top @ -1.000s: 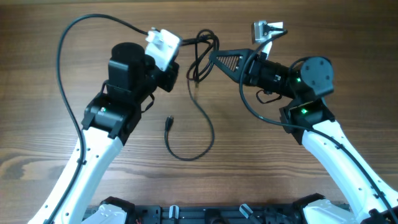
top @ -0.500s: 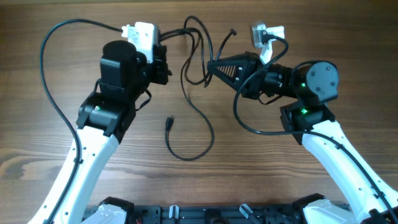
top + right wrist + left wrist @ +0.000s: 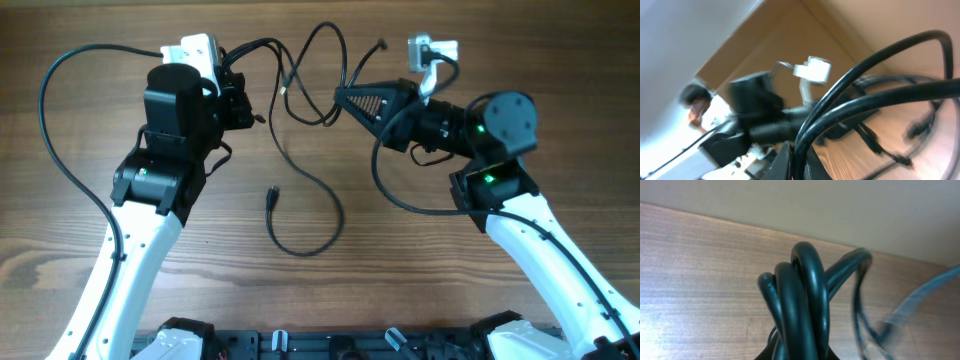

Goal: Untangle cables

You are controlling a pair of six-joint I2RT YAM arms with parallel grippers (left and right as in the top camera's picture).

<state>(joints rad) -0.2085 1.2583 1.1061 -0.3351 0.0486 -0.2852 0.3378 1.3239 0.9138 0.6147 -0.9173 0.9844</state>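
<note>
Left gripper (image 3: 240, 95) swings farther left, the cables (image 3: 272, 198) still in slack loops toward the right gripper (image 3: 340, 97), both clamped on strands, arms spread.

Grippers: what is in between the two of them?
In the overhead view, loops of the thin black cables stretch between the left gripper and the right gripper, both shut on them.

white arm links (image 3: 130, 270), black motor housings (image 3: 172, 100), small green lights (image 3: 487, 179)
</note>
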